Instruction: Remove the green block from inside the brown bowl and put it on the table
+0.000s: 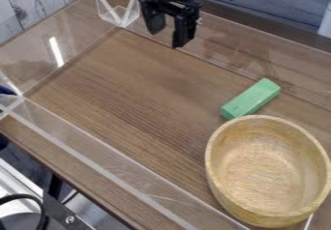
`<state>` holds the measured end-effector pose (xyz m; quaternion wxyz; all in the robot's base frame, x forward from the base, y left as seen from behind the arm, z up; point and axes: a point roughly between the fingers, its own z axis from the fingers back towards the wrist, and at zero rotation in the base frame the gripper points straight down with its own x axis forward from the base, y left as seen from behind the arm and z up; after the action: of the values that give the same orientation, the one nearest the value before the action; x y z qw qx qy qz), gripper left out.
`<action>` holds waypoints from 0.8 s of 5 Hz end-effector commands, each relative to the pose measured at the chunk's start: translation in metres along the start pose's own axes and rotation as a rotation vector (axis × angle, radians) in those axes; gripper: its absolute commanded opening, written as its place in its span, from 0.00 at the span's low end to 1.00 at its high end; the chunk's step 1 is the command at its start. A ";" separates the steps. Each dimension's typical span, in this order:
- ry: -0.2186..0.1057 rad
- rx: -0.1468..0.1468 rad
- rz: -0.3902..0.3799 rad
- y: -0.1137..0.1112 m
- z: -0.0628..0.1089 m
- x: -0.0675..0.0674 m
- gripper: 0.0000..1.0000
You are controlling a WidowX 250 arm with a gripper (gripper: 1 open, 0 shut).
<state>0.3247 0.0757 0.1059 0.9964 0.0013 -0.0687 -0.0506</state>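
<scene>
The green block [251, 99] lies flat on the table [142, 99], just beyond the rim of the brown bowl [269, 167] at the front right. Nothing shows inside the bowl. At the far end of the table my gripper [168, 31] hangs pointing down, well away from both. Its two dark fingers stand apart with nothing between them, so it is open.
Low clear acrylic walls [58, 55] run along the table's edges, with a folded clear corner piece [116, 10] at the back left near the gripper. A grey plank wall stands behind on the left.
</scene>
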 end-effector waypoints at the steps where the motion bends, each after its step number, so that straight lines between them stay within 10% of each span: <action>1: -0.078 0.030 -0.019 -0.005 0.026 0.005 1.00; 4: -0.098 0.033 -0.041 -0.009 0.019 0.013 1.00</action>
<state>0.3255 0.0642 0.1086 0.9938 0.0069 -0.0882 -0.0680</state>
